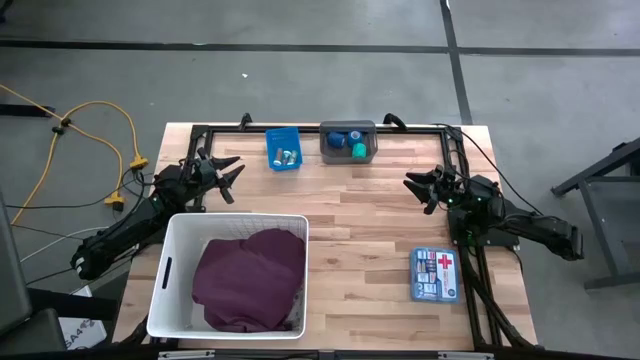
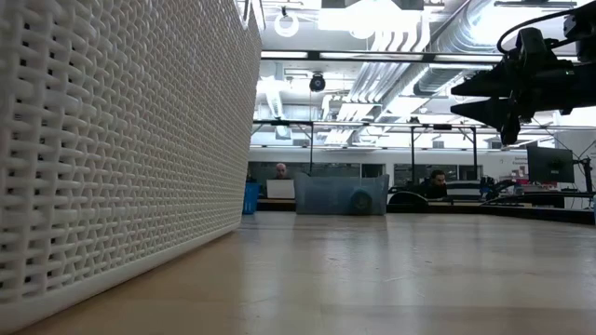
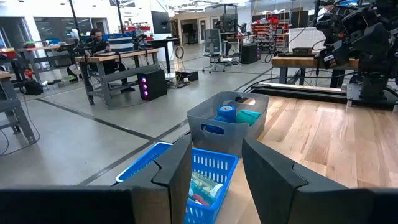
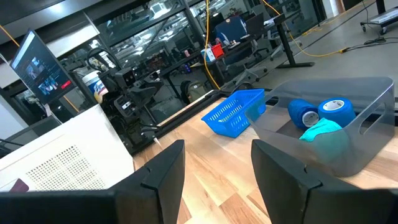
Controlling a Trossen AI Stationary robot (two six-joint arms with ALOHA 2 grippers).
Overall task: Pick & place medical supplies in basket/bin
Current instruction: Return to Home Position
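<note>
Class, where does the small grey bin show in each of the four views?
High view: grey bin at the table's far edge, near the middle.
Low view: grey bin far back, centre.
Left wrist view: grey bin mid-picture.
Right wrist view: grey bin at right.
Shared landmark: blue bin beside it.
</note>
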